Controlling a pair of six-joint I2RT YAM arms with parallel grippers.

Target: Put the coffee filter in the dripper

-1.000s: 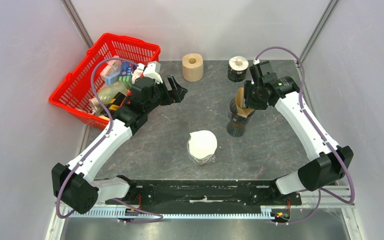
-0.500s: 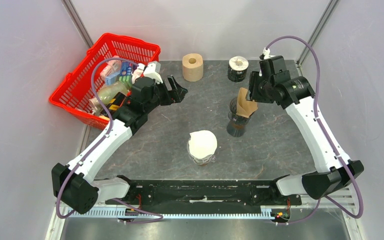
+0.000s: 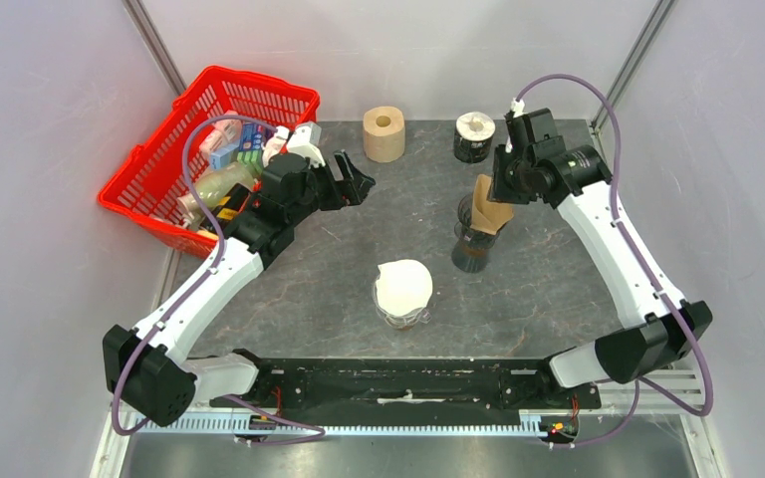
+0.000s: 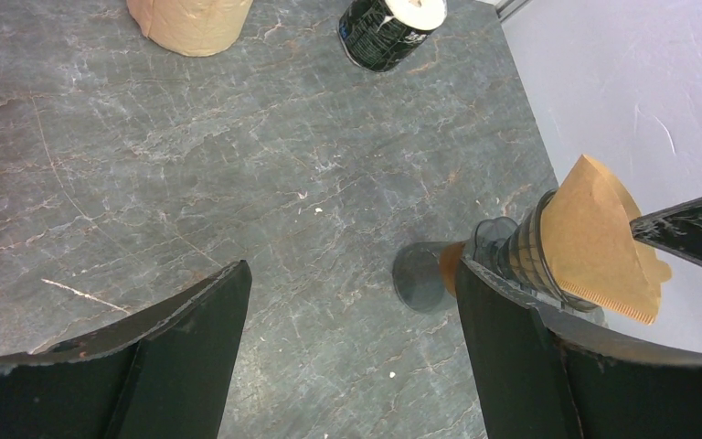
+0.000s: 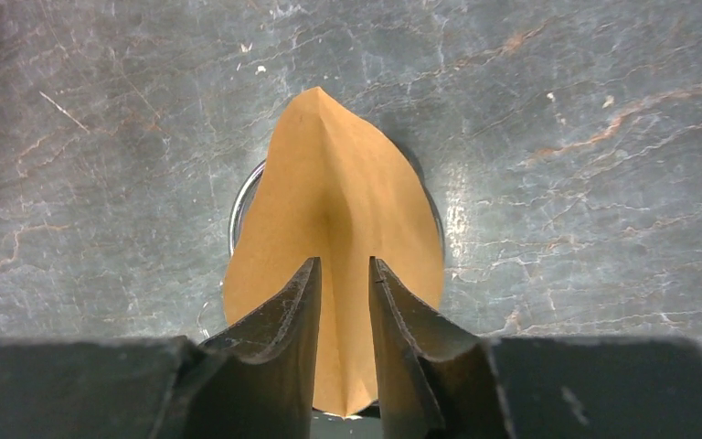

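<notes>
Your right pincer (image 5: 345,265) hangs over the filter (image 5: 329,183), its jaws a narrow slit apart with the paper's centre crease showing in the gap. They do not yet pinch that crease but only straddle it. The left pincer (image 4: 352,274) stands wide apart and holds nothing.

The filter stands point-down in the mouth of the dripper (image 4: 519,256), right of centre in the top view. It leans, with most of the cone above the rim, so I judge it not yet seated.

Expect thin, nearly weightless paper that is limp and creases under any real squeeze. Take it lightly by the upper edge or the seam, and seat it by nudging it down rather than gripping hard. The dripper looks like glass, tall on a small foot, so a sideways shove may tip it.

The right wrist view looks down at a slant: you get the crease and a sliver of rim on each side, but no depth. The left wrist view, at its right edge, gives the profile: the tilted cone, the ribbed dripper, and a dark finger meeting the paper's right side.
</notes>
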